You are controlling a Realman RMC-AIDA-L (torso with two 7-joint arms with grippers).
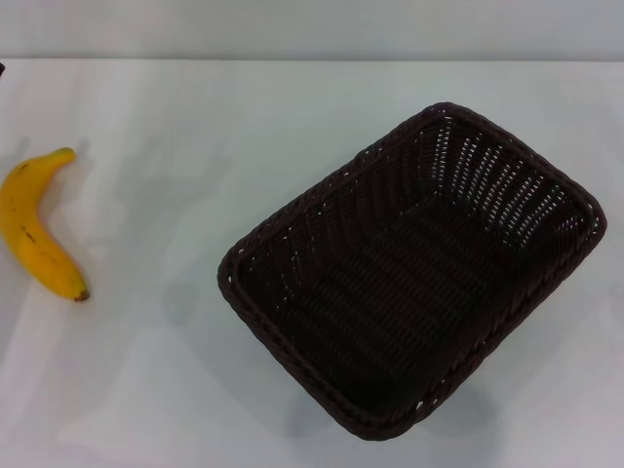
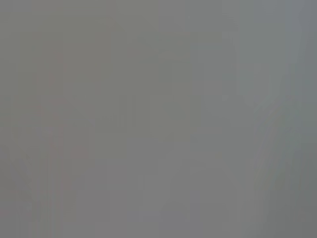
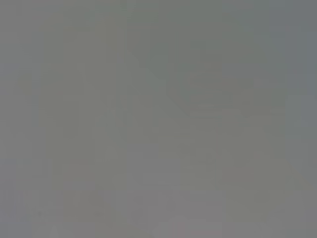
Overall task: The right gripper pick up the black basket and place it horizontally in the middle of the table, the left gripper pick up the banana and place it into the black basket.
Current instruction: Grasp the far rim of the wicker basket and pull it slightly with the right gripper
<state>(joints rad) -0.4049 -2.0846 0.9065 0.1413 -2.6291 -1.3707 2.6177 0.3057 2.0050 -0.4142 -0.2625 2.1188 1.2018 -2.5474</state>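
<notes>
The black basket [image 1: 409, 278] sat empty on the table [image 1: 175, 390], angled toward two o'clock. The banana [image 1: 37, 226] lay well apart at nine o'clock. Neither pincer showed; both wrist views gave seemingly plain grey.

Bright even head view, soft faint shadows on the table [image 1: 292, 127], both wrist views featureless grey blur

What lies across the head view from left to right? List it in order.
the banana → bare stretch of the table → the black basket, set at a slant. Neither gripper shows.
</notes>
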